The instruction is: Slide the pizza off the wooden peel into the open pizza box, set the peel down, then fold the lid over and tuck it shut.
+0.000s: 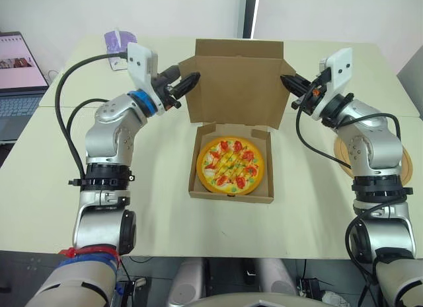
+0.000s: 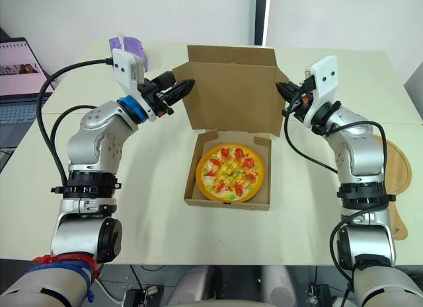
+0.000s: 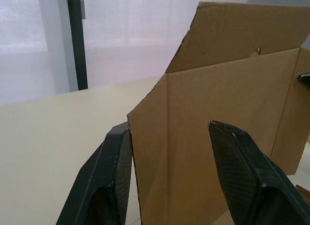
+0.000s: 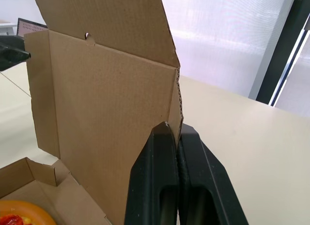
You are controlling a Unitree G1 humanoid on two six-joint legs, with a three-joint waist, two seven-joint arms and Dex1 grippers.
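Pizza [image 1: 230, 164] lies boxed (right jaws pinch lid [image 1: 236, 82]).

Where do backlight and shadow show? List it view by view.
Left wrist view: the bright window washes out the background behind the lid. Right wrist view: same glare behind, with the right end effector dark against it, shut on the lid's edge. Eye views: soft even light, only faint shadows on the table, no glare on the pizza.

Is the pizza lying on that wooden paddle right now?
No, the pizza lies inside the cardboard box, while the wooden peel lies bare on the table, off to the robot's right.
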